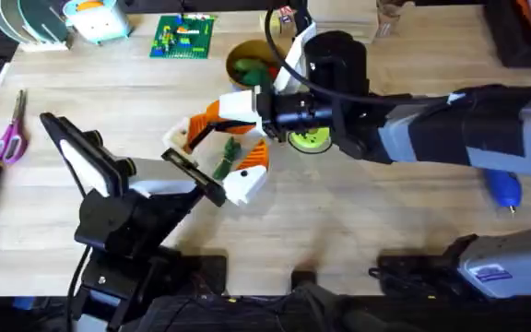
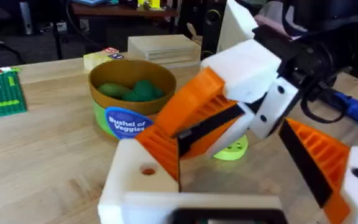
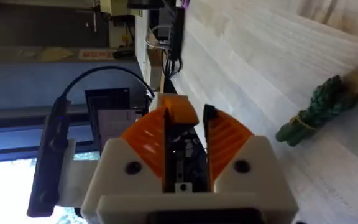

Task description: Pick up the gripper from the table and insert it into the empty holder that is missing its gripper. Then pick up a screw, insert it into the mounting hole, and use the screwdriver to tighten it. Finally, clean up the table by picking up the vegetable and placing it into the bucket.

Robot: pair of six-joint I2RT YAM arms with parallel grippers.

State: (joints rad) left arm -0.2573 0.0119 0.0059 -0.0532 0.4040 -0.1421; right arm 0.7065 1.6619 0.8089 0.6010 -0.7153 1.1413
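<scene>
The right gripper [image 3: 185, 146] was seen empty, with its fingers apart. The left gripper [image 1: 233, 166] was held open just beside the vegetable [image 1: 228, 157], near the bucket [image 1: 252, 63].

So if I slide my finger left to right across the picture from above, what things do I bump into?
Pink-handled scissors → left arm → green brick plate → the bucket → lime-green disc → the screwdriver.

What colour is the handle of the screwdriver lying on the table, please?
Bright blue. The screwdriver shows best in the overhead view, on the table beside the right arm.
</scene>
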